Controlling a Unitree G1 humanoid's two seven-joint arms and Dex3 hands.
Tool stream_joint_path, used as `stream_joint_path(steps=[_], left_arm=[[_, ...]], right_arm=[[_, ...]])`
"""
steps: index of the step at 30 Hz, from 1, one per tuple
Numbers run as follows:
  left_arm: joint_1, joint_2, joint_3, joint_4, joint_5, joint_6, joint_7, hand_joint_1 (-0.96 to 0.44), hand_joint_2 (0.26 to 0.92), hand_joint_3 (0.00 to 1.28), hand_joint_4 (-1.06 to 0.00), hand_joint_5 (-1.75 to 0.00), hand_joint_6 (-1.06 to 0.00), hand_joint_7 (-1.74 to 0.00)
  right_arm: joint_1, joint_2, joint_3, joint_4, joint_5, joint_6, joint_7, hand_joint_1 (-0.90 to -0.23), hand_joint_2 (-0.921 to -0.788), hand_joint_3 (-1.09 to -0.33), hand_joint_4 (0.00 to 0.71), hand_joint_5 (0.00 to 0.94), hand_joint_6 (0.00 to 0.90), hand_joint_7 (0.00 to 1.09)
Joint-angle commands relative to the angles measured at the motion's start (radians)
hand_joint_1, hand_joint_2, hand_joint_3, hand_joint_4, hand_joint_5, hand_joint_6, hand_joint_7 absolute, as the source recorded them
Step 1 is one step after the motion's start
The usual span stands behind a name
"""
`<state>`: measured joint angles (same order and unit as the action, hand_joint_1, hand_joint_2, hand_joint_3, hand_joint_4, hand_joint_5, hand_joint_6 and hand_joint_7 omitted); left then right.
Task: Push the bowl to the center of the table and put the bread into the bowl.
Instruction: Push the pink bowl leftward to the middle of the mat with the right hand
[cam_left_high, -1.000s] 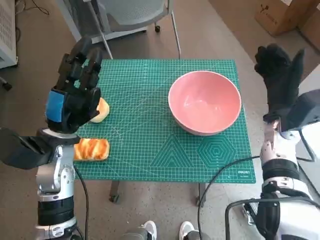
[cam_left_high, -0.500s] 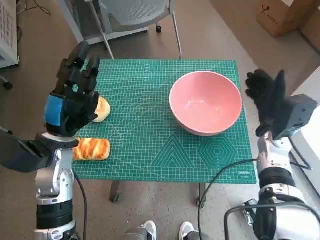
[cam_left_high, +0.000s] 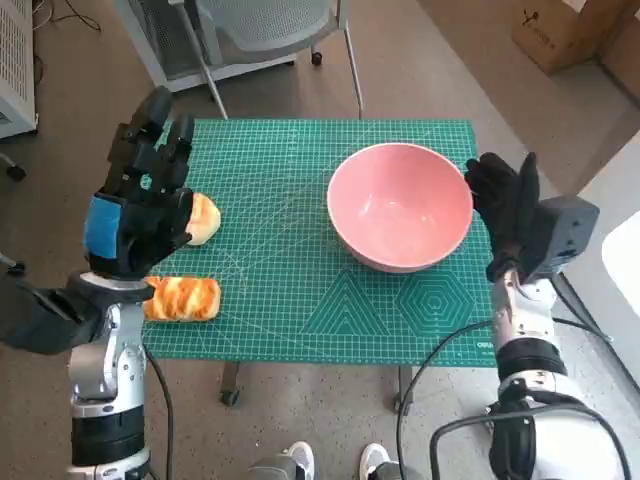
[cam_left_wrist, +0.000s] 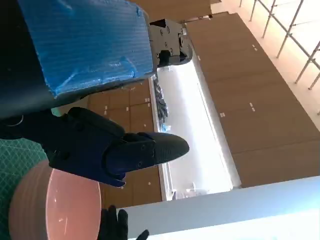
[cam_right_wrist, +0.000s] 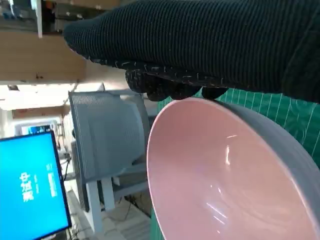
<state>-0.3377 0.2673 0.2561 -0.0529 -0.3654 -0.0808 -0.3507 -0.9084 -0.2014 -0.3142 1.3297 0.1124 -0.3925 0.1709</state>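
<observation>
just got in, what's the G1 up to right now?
It is working on a pink bowl on the green mat. The gloved right hand is flat against the bowl's right rim, placed to shove it toward the middle. The bowl is empty. Two pieces of bread sit at the mat's left edge: a striped bun and a pale roll. The left hand hovers above them, holding nothing.

White characters stood on the glowing blue monitor screen (cam_right_wrist: 31, 185); the large ones read 测试中, "testing".
</observation>
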Motion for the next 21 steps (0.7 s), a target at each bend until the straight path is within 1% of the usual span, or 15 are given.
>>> stream_joint_path(steps=[1,6,9,15,21], left_arm=[[0.018,0.009,0.009,-0.026,-0.004,0.003,0.005,-0.71,0.921,0.48,-0.05,0.00,0.00,-0.33],[0.029,0.013,0.014,-0.034,-0.004,0.001,0.005,-0.71,0.921,0.48,-0.04,0.00,0.00,-0.33],[0.036,0.014,0.019,-0.037,-0.002,-0.004,0.006,-0.70,0.921,0.48,-0.04,0.00,0.00,-0.33],[0.048,0.014,0.029,-0.045,-0.004,-0.001,0.010,-0.69,0.921,0.48,-0.05,-0.01,0.00,-0.34],[0.062,0.012,0.035,-0.063,-0.005,0.008,0.022,-0.69,0.921,0.48,-0.07,-0.01,0.00,-0.35]], right_arm=[[0.008,0.034,0.000,0.011,-0.008,0.033,0.006,-0.603,-0.921,-0.849,0.195,0.010,0.330,0.02],[-0.006,0.058,-0.001,0.008,-0.003,0.037,0.021,-0.607,-0.921,-0.840,0.196,0.008,0.330,0.02],[-0.017,0.071,-0.001,0.006,0.000,0.037,0.032,-0.599,-0.921,-0.837,0.187,0.003,0.333,0.02],[-0.034,0.093,0.000,0.005,-0.003,0.039,0.038,-0.588,-0.921,-0.840,0.184,0.002,0.324,0.02],[-0.047,0.113,0.015,0.004,-0.017,0.035,0.027,-0.583,-0.921,-0.853,0.191,0.005,0.318,0.02]])
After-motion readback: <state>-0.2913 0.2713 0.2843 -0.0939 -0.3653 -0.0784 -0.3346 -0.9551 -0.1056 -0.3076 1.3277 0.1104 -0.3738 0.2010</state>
